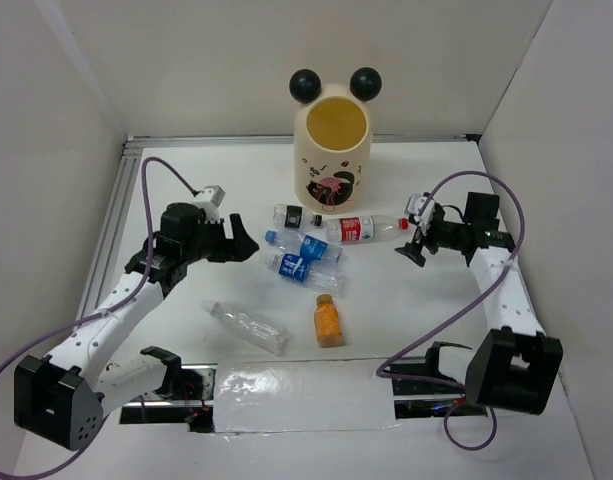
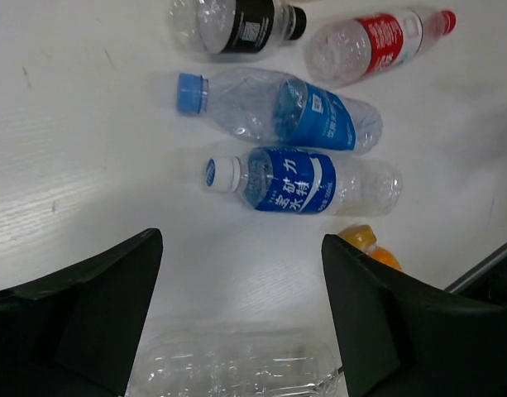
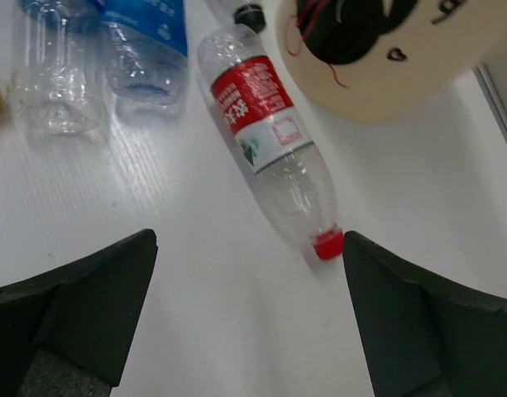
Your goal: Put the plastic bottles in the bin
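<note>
Several plastic bottles lie on the white table in front of the cream bin (image 1: 334, 150) with two black ball ears. A black-labelled bottle (image 1: 294, 216) and a red-labelled bottle (image 1: 358, 229) lie nearest the bin. Two blue-labelled bottles (image 1: 306, 245) (image 1: 304, 270) lie below them. Nearer me are a plain clear bottle (image 1: 250, 327) and a short orange bottle (image 1: 328, 321). My left gripper (image 1: 244, 243) is open, just left of the blue bottles (image 2: 290, 180), with the clear bottle (image 2: 236, 364) under it. My right gripper (image 1: 412, 248) is open beside the red bottle's cap (image 3: 327, 244).
White walls enclose the table on the left, back and right. A metal rail (image 1: 111, 225) runs along the left edge. A clear plastic sheet (image 1: 301, 398) lies at the near edge between the arm bases. Purple cables loop off both arms.
</note>
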